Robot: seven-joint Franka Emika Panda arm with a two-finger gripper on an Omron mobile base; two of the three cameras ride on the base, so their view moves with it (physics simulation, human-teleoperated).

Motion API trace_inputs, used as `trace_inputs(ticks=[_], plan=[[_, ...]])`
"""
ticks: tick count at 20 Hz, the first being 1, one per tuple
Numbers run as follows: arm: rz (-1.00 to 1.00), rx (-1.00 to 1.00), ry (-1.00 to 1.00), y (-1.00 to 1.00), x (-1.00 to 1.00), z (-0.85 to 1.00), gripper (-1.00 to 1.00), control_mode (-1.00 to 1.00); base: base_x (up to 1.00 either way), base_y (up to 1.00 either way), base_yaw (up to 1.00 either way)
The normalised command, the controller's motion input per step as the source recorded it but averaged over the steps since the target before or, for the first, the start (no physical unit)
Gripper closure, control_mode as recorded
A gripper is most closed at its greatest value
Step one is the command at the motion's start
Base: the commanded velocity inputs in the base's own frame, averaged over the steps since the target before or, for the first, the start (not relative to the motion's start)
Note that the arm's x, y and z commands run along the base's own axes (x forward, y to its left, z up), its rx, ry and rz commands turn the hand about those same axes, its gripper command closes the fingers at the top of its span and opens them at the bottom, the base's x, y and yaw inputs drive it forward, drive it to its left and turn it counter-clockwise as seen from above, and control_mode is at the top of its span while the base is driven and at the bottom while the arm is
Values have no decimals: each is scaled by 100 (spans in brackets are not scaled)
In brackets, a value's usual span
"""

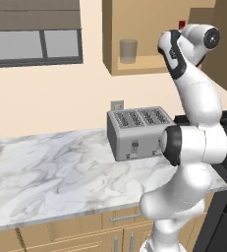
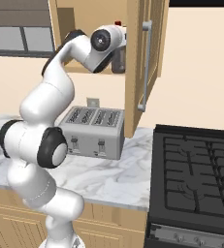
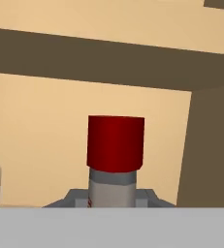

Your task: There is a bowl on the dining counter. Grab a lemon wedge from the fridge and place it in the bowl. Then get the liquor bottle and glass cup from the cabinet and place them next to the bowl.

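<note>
Gripper fingers [image 3: 74,197] show as small grey blocks at either side of the neck of a slim glass bottle with a red cap [image 3: 115,143]. They sit close against the neck, pinching it just below the cap. A sliver of red marking shows on the neck's left edge; it is too small to read. No other writing can be made out.

From the left base view, the white arm reaches up into the light tan wooden wall cabinet [image 1: 149,66], and the red cap peeks out just above the arm's wrist. A short translucent grey glass tumbler [image 1: 128,51] stands upright on the same shelf, to the left of the bottle and apart from it.

Below the cabinet, a silver four-slot toaster [image 1: 137,133] sits on the white-and-grey marbled counter [image 1: 51,172]. A black stovetop [image 2: 198,179] lies to the right, and the cabinet's open wooden door [image 2: 143,63] hangs above it.
</note>
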Motion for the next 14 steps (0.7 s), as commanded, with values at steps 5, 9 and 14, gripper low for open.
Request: trace_inputs(ticks=[5,9,14], plan=[[0,-1,-8,34,-100,12,100,-100,0,0,0],[0,0,0,5,-100,44,100,-100,0,0,0],[0,0,0,3,-100,40,100,-100,0,0,0]])
